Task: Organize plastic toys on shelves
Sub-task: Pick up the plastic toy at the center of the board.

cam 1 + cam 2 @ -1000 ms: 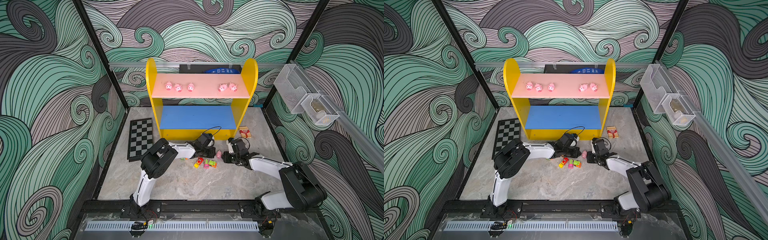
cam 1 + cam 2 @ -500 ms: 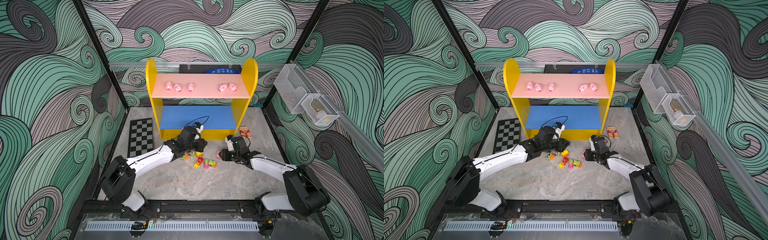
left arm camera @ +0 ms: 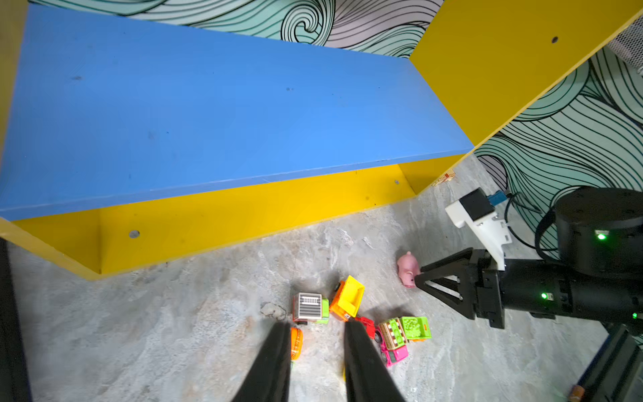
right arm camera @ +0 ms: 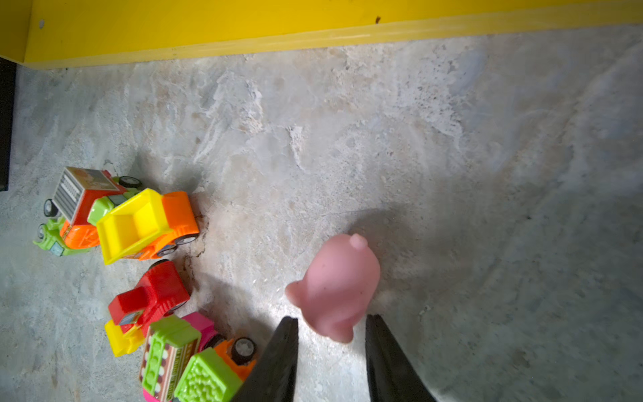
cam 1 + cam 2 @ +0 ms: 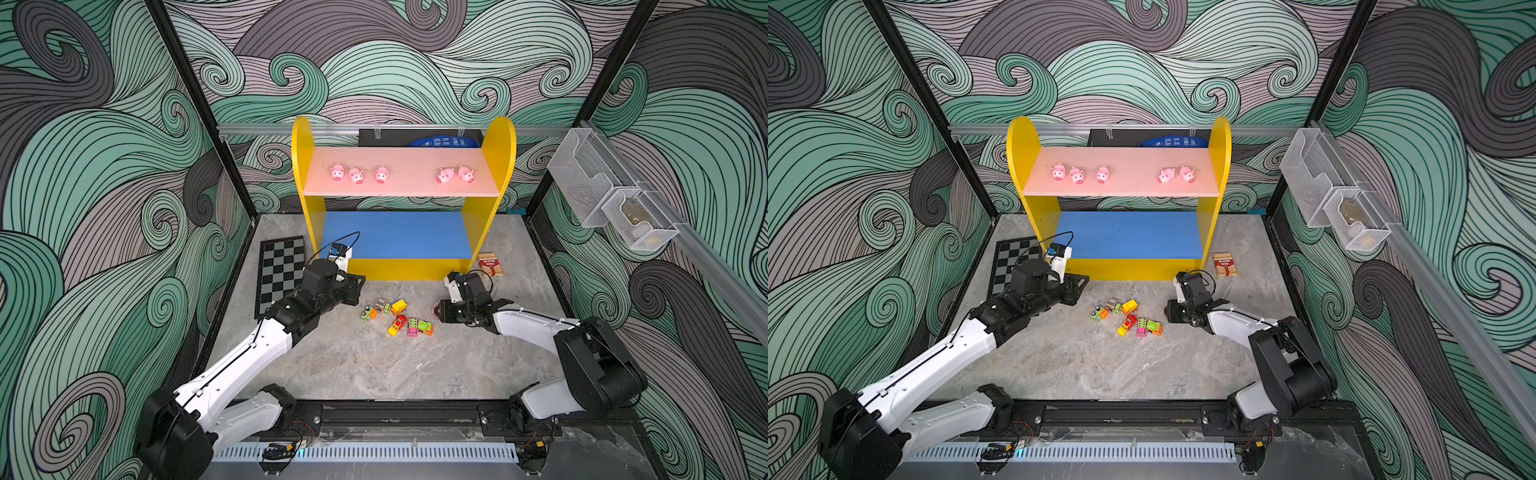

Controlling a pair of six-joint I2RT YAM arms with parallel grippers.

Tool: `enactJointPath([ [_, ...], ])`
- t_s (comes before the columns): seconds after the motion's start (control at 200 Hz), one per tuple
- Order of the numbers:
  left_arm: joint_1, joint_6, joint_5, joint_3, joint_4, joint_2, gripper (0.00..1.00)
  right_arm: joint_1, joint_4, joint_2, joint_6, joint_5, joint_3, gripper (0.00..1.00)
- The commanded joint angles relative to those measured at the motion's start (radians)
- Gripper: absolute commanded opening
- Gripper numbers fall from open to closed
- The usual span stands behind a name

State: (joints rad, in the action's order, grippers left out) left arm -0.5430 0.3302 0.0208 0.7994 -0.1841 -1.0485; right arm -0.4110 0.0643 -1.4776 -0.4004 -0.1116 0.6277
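— Marbled grey worktop (image 5: 374,365), swirl-patterned walls (image 5: 104,166): what is set out on it?
— Yellow shelves (image 5: 305,174) are stood at the back, with a pink upper board (image 5: 407,187) and a blue lower board (image 5: 395,235). A checkerboard (image 5: 280,270) is laid flat on the left side, and a card box (image 5: 489,264) on the right.
— Where are the toys found?
— Five pigs (image 5: 381,174) are lined up on the upper board, three towards one end and two towards the other. Six toy vehicles (image 5: 397,318) are bunched on the worktop in front of the shelves, between the two sets of jaws. A sixth pig (image 4: 339,285) is seen on the worktop just beside them.
— How are the left jaws held?
— They are held apart with nothing between them. In the left wrist view an orange vehicle (image 3: 296,343) is seen just beside one tip.
— And the right jaws?
— They are parted too, with the sixth pig's snout end set between the tips. No squeeze is seen, and whether the pig is touched cannot be told.
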Motion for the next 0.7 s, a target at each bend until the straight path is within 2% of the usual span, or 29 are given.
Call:
enactJointPath([
  [0.0,0.014,-0.046,-0.041,-0.025,-0.030,0.027,0.31,-0.005,0.006,-0.018,-0.003,0.013,0.035,0.35],
  [0.27,0.032,-0.053,-0.035,-0.028,-0.039,0.022,0.31,-0.012,-0.005,-0.044,-0.004,0.037,0.037,0.25],
  [0.51,0.038,-0.056,-0.039,-0.037,-0.046,0.034,0.31,-0.012,-0.006,-0.079,0.000,0.070,0.034,0.24],
  [0.695,0.038,-0.060,-0.040,-0.052,-0.060,0.045,0.31,-0.012,-0.009,-0.066,0.011,0.099,0.030,0.10],
])
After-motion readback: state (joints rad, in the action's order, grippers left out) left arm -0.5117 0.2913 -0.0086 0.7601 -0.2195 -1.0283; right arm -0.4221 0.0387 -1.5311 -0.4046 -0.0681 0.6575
